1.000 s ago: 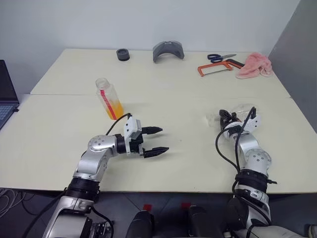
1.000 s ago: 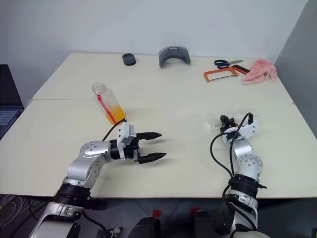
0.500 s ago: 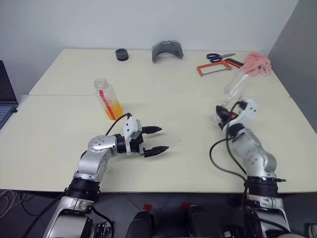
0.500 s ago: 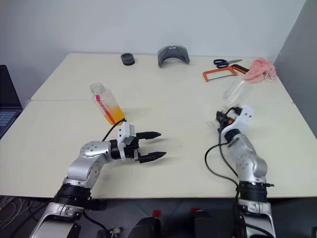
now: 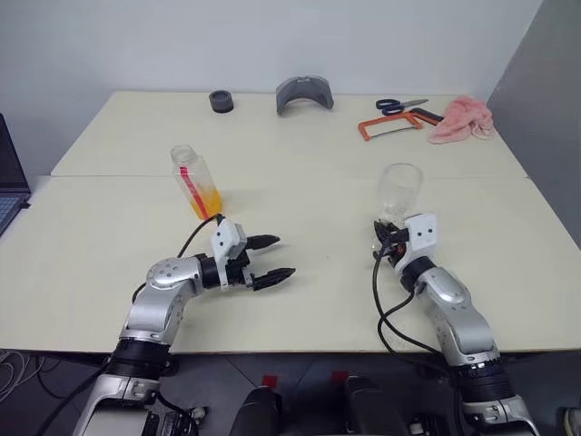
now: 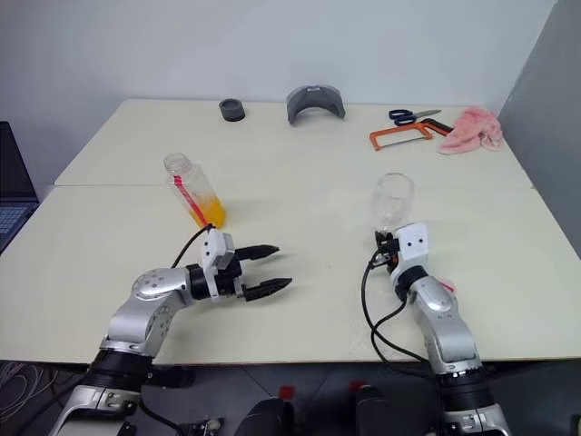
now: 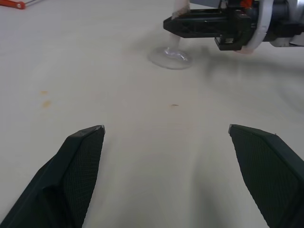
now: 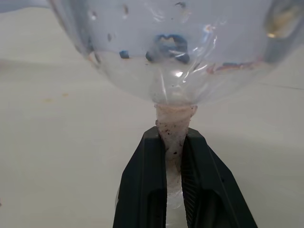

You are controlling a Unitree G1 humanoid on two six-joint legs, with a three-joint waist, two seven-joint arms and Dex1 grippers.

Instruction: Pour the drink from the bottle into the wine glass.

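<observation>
Wine glass [image 5: 398, 191], clear and stemmed, stands upright toward the right side of the tabletop [image 5: 300, 154], roughly midway between its near and far edges, its round foot on the surface. The right end effector [image 8: 174, 156] is closed on the thin stem just below the bowl. The bottle [image 5: 196, 181], uncapped and part-filled with the orange drink [image 5: 209, 200], stands tilted toward the left side, well apart from the glass. The left end effector [image 5: 269, 256] hovers near the bottle on its near side, jaws spread wide and holding nothing. Judged from its build, the glass is light, rigid, smooth and breakable; the stem is the natural hold, though a slim one that could pivot. The bottle's squarish plastic body looks slightly yielding and is best taken across its flat sides at mid-height. Scissors [image 5: 399, 104], a hacksaw [image 5: 390, 123] and a pink cloth [image 5: 461, 119] lie near the far right corner.
</observation>
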